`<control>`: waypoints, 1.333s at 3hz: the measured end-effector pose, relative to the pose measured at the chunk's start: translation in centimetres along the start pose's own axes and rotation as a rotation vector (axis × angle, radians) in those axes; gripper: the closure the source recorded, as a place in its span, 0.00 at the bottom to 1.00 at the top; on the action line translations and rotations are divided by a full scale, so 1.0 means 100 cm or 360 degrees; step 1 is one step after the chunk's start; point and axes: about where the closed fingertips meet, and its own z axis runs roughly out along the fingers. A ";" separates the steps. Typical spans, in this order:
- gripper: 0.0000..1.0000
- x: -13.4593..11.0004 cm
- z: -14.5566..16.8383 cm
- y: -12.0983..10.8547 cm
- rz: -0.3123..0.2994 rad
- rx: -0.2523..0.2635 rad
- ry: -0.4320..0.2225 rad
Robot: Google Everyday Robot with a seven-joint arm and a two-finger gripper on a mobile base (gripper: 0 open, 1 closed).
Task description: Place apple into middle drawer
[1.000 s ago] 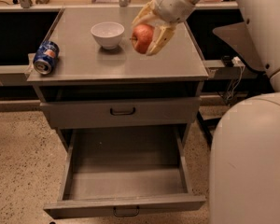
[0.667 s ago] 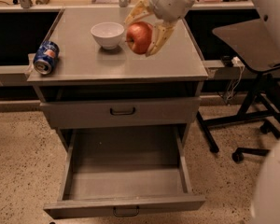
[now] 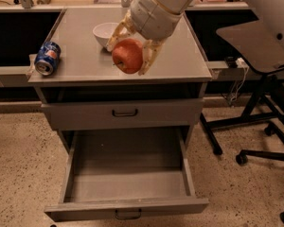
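My gripper (image 3: 128,56) is shut on the red-orange apple (image 3: 127,56) and holds it in the air over the front part of the grey cabinet top (image 3: 180,60), between its two cream fingers. The middle drawer (image 3: 128,186) is pulled wide open below, its tray bare, with a small dark handle on its front. The apple hangs above and behind the open drawer.
A white bowl (image 3: 104,32) stands on the cabinet top behind the gripper. A blue soda can (image 3: 47,58) lies at the top's left edge. The shut drawer front (image 3: 123,113) sits above the open drawer. An office chair (image 3: 260,79) stands at the right.
The gripper with the apple has moved left and forward, towards the cabinet's front edge. The robot's white body has left the right side of the view.
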 end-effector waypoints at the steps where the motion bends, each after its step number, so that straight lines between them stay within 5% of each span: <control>1: 1.00 -0.017 0.027 0.005 -0.0172 -0.0268 -0.0017; 2: 1.00 -0.019 0.097 0.083 -0.0518 -0.0932 -0.0027; 3: 1.00 0.012 0.136 0.174 -0.0653 -0.1449 0.0060; 4: 1.00 0.016 0.133 0.178 -0.0678 -0.1455 0.0113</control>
